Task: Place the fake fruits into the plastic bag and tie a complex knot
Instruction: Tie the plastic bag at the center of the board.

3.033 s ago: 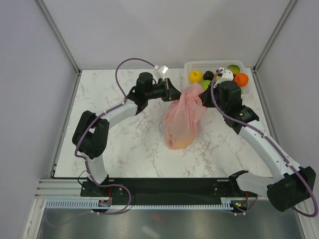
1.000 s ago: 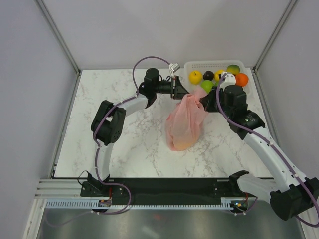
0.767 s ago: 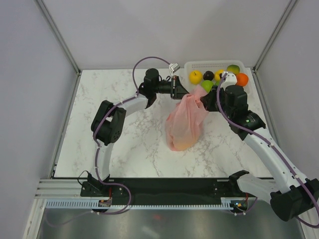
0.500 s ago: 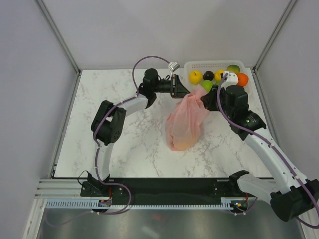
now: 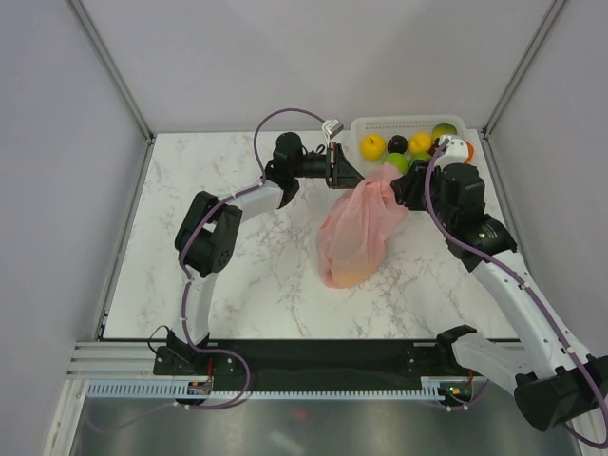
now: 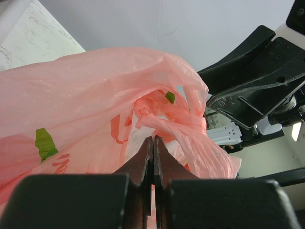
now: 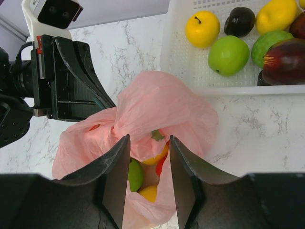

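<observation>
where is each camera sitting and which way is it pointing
Top external: above and behind the arm bases, looking down on the table; both arms show in full.
Left wrist: on the left arm, looking along the shut left gripper into the plastic bag; its own fingers show.
Right wrist: on the right arm, looking down past the open right gripper at the bag and basket; its own fingers show.
Shared: both wrist views show the bag and the other arm's gripper.
</observation>
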Controlling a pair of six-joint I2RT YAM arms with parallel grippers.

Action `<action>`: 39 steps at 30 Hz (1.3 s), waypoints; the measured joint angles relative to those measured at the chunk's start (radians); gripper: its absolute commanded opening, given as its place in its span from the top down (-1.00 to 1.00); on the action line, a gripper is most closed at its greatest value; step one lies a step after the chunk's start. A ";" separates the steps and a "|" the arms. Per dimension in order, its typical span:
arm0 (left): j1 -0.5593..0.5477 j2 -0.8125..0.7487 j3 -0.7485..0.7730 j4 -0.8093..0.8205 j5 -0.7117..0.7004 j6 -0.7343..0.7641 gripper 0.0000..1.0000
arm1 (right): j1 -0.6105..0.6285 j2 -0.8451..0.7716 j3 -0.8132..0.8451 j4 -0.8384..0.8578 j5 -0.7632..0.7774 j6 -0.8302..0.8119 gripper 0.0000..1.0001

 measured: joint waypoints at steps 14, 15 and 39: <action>0.000 0.000 0.000 0.008 0.000 -0.006 0.95 | -0.183 -0.031 -0.021 -0.030 -0.202 0.017 0.49; 0.000 0.000 0.000 0.008 0.000 -0.007 0.95 | -0.193 -0.031 -0.026 -0.032 -0.221 0.016 0.49; 0.000 0.000 0.000 0.010 0.000 -0.009 0.95 | -0.206 0.058 -0.095 0.047 -0.446 0.016 0.28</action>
